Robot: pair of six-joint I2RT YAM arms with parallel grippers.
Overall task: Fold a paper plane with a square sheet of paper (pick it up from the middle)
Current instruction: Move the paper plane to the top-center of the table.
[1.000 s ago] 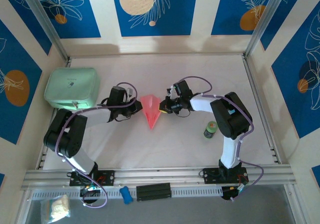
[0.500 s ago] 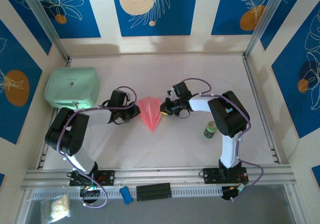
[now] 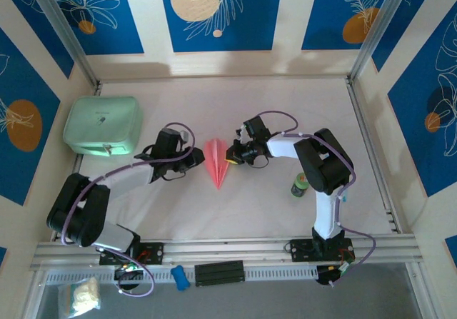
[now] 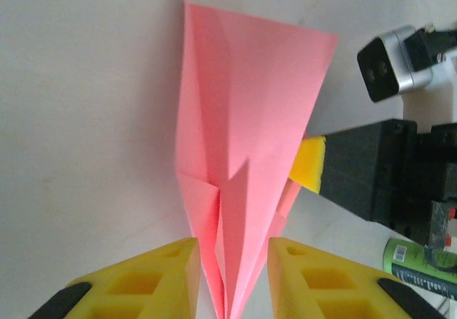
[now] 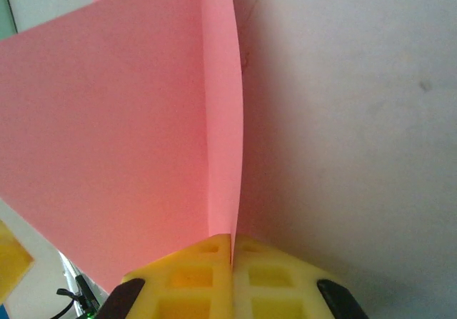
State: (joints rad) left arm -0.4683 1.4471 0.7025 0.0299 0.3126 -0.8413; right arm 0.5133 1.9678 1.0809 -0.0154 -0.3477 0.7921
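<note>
Pink paper plane (image 3: 216,163) lies mid-desk (image 3: 300,105), nose pointing back toward the arm bases. The right pincer (image 3: 230,156) is clamped shut on one wing's edge, and you can see the paper rising straight out from between its yellow pads (image 5: 200,262). I'd say that's to pin the fold so it can't spring apart. Across from it the left pincer (image 3: 194,160) has its jaws parted, with the plane's narrow folded body beyond and below them, not squeezed. It looks close to a finished dart.

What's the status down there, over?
Left gripper open, above and beside the paper plane. Right gripper shut on its raised fold. Green can off to the side, clear.
</note>
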